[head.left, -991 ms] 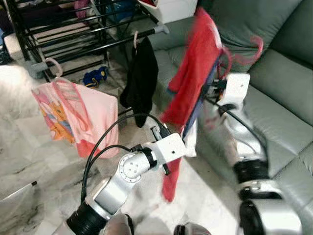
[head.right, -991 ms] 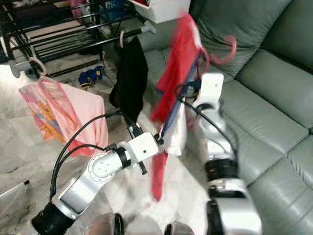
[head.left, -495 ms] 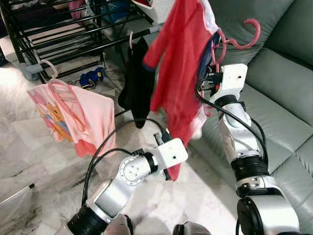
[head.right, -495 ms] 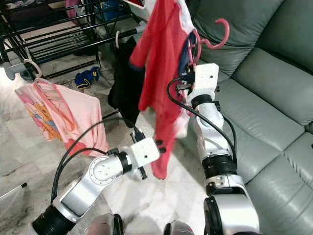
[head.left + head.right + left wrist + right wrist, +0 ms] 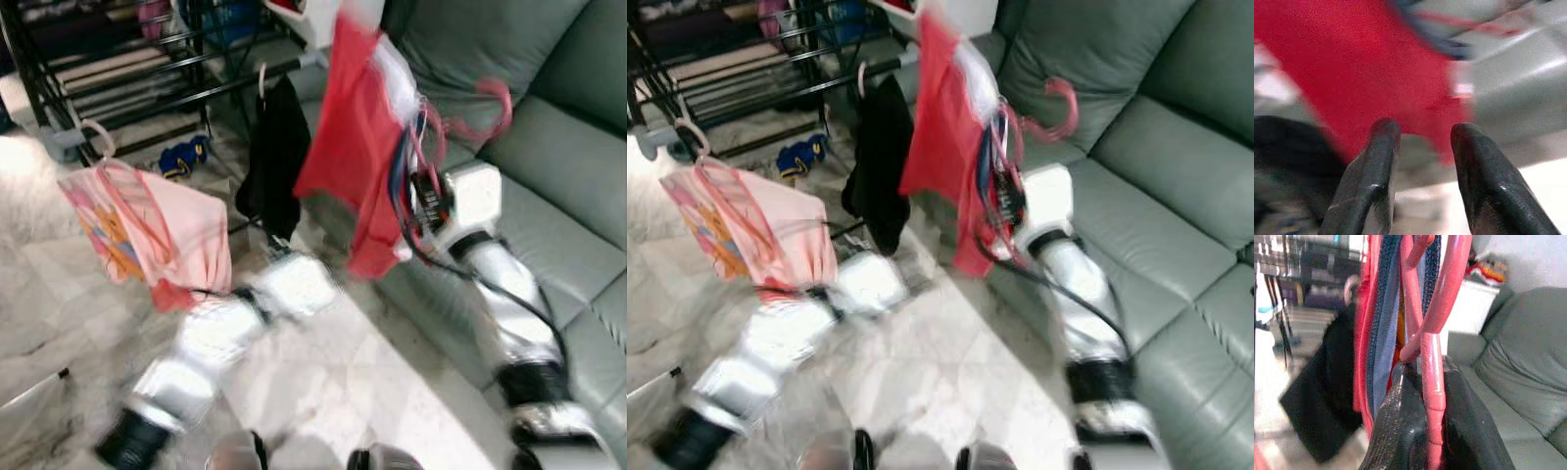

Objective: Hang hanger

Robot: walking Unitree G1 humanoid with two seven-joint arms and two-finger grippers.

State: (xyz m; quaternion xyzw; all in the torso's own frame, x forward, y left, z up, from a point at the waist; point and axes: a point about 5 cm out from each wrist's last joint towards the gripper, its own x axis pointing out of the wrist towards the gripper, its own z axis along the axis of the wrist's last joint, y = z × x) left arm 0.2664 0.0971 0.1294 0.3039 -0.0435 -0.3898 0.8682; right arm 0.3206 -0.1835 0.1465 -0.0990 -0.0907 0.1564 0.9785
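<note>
A pink plastic hanger (image 5: 1432, 382) carries a red garment (image 5: 353, 166) with blue and white parts. Its hook (image 5: 482, 102) curls up in front of the sofa. My right gripper (image 5: 1422, 382) is shut on the hanger's stem, raised between the sofa and the black drying rack (image 5: 147, 69). Below the garment, low and blurred, my left gripper (image 5: 1420, 139) stands open with nothing between its fingers (image 5: 1376, 161). In the left wrist view the red cloth hangs just beyond them.
On the rack's front bar hang a black garment (image 5: 279, 162) and a pink printed one (image 5: 147, 230), each on its own hanger. A grey-green sofa (image 5: 568, 166) runs along the right. Blue slippers (image 5: 186, 155) lie under the rack on the marble floor (image 5: 392, 392).
The head views have blurred. My left arm has shifted to the left, away from the red garment's hem. The right arm has shifted slightly with the hanger.
</note>
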